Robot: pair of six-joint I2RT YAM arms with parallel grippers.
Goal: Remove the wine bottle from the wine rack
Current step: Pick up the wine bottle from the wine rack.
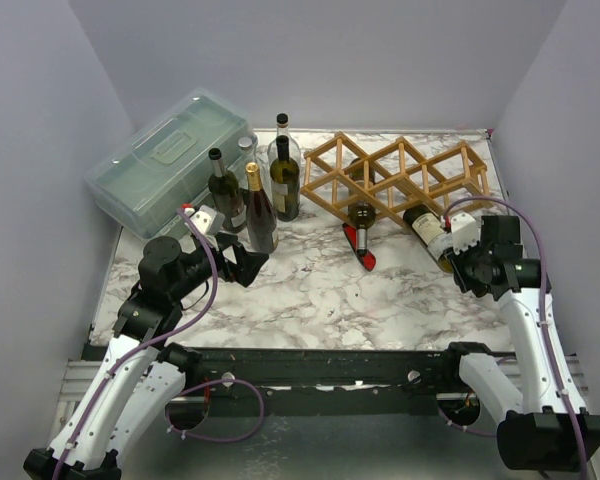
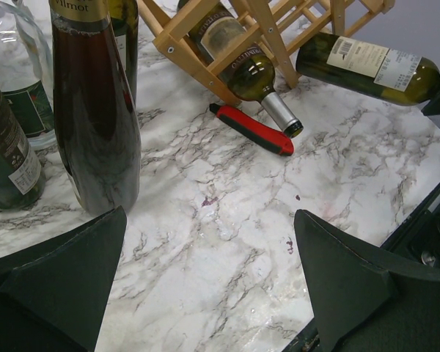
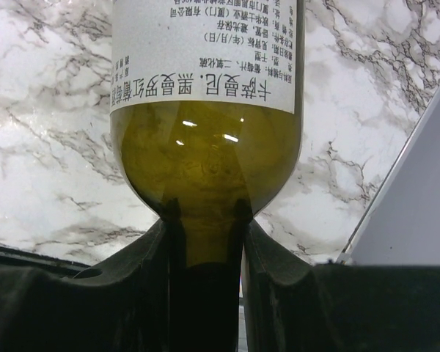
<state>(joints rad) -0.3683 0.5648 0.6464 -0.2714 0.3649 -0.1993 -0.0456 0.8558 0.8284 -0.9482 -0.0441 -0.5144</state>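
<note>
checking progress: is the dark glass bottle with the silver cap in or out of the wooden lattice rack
In: the silver-capped dark glass bottle lies through a cell of the light wooden lattice rack, neck poking out.

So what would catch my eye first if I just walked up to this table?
Probably the right gripper, clamped on the neck of a green wine bottle lying at the front right of the wooden wine rack. Then a second bottle poking neck-down out of the rack's middle, its mouth beside a red-and-black tool on the marble table. On the left, upright bottles cluster by a plastic box, with the open left gripper close by.
</note>
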